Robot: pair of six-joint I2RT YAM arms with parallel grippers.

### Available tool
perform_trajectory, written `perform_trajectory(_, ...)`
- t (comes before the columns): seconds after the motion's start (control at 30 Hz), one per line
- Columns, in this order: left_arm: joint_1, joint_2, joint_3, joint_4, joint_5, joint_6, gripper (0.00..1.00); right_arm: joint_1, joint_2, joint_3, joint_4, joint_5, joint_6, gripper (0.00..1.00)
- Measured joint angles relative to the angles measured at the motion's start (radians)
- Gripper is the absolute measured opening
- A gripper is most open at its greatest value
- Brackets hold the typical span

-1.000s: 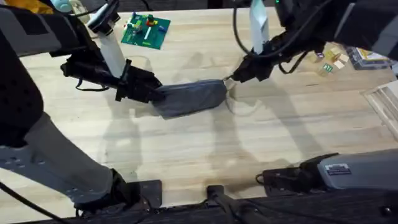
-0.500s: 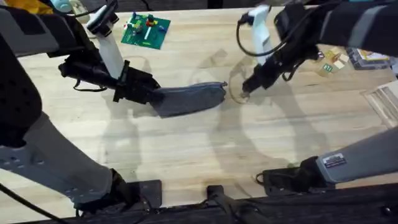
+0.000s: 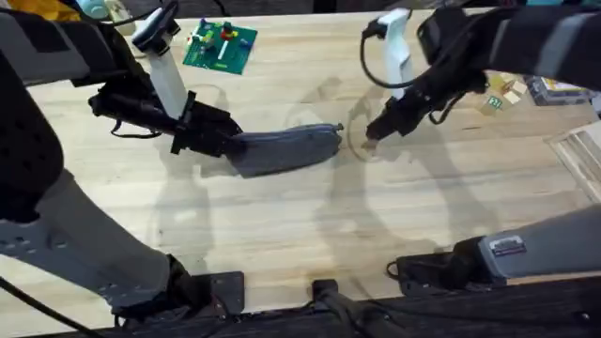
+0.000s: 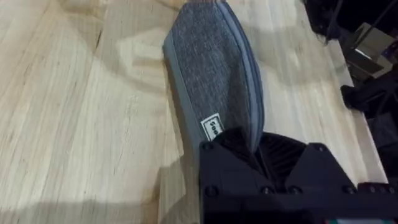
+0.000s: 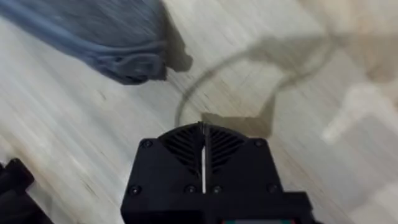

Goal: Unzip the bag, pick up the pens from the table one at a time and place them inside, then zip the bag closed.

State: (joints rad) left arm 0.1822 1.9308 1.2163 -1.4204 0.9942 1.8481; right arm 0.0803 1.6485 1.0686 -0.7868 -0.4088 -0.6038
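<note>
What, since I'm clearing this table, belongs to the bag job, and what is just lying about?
Job in hand:
grey bag, one end clamped by the left gripper
right gripper, shut, just off the bag's other end
table

Lying about:
green board with coloured pieces
small wooden blocks

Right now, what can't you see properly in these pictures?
- Left pincer: its fingertips sit hidden behind the bag's end in the overhead view.
- Bag's near end: covered by the pincer's black body in the left wrist view.
- Bag's zipper: blurred in the right wrist view, so open or closed is unclear.
- Toy brick board: its parts are too small to make out in the overhead view.
</note>
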Motion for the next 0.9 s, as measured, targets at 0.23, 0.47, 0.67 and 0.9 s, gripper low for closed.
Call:
perform_trajectory(0.23,0.0,0.0,0.0,0.004,0.0,0.0,0.043,0.0,-0.19,0.015,-0.003,-0.026,-0.008,0.118)
perform_trajectory(0.47,0.0,0.0,0.0,0.004,0.0,0.0,0.043,0.0,-0.378,0.018,-0.009,-0.009,-0.024,0.971)
perform_trajectory(0.67,0.0,0.0,0.0,0.014,-0.001,0.0,0.043,0.003,-0.543,0.021,-0.088,0.158,-0.025,0.998)
perform_trajectory(0.9,0.0,0.0,0.0,0.015,0.004,0.001,0.517,0.003,-0.573,0.022,-0.094,0.196,-0.026,0.998)
